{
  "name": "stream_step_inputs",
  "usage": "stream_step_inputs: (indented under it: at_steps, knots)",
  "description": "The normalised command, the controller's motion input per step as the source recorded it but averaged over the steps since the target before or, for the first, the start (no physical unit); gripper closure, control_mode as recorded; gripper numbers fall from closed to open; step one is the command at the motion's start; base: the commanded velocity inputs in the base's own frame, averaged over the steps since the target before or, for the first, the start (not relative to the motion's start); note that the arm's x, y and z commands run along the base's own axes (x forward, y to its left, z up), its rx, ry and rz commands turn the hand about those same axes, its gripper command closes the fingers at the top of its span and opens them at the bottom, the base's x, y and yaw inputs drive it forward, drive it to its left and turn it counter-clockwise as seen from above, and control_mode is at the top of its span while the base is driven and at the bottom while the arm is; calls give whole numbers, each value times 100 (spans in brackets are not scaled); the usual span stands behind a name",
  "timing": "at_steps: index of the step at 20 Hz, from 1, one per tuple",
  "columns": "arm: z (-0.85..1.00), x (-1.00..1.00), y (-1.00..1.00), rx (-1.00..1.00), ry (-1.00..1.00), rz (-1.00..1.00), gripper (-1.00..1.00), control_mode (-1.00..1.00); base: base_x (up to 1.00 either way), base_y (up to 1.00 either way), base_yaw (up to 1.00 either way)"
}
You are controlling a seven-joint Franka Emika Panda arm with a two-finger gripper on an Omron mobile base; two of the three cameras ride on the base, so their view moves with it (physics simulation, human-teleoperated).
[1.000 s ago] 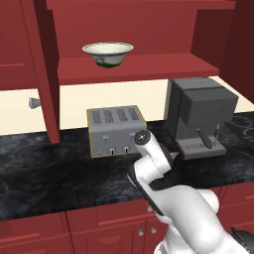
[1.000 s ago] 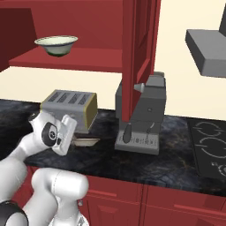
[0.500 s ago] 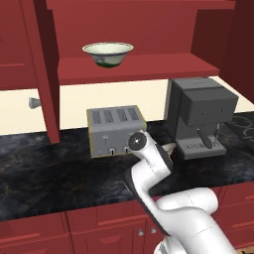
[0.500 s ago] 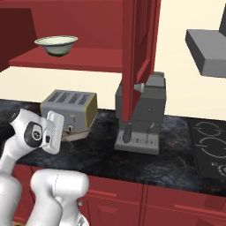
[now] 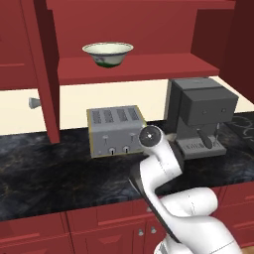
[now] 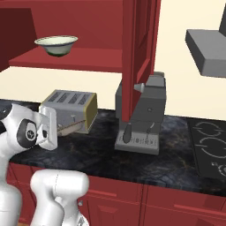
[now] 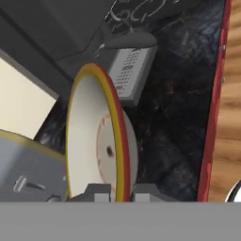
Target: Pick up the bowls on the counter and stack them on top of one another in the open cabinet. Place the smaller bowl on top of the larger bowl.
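Two bowls are apart: one up in the cabinet (image 5: pixel 149 30), one in the gripper (image 7: pixel 122 193). Largest is the cabinet, its red shelf spanning the upper half of the left base view, with the tall door (image 6: pixel 140 57) hanging down in the middle of the right base view. Below it runs the black counter (image 5: pixel 54 173), crossing both base views from 9 to 3 o'clock. On the counter, the grey coffee machine (image 5: pixel 201 114) stands at about 3 o'clock of the toaster (image 5: pixel 115 130), just beside it. The arm (image 5: pixel 158 173) bends up from 5 o'clock in the left base view, its wrist in front of the toaster's right end.

The big bowl (image 5: pixel 107 53) sits upright on the shelf, at 12 o'clock above the toaster and well apart from it. The small bowl (image 7: pixel 99 136) is gripped by its rim and turned on edge, cream inside facing 9 o'clock in the hand view; the fingers (image 7: pixel 96 192) sit narrowly on either side of the yellow and red rim. In the right base view its edge (image 6: pixel 66 129) pokes out at 3 o'clock of the hand, against the toaster's front, above the counter.
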Motion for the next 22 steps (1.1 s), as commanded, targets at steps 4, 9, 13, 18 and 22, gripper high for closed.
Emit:
stream_step_inputs:
  at_steps: [4,9,13,18,22]
  knots:
    - [47,-18,5,0,5,14,100,-100,0,0,0]
    - [40,-17,1,4,4,15,100,-100,0,0,0]
    - [31,-17,0,8,3,15,100,-100,0,0,0]
    - [22,-19,0,13,2,12,100,-100,0,0,0]
    - [22,-25,0,15,0,8,100,-100,0,0,0]
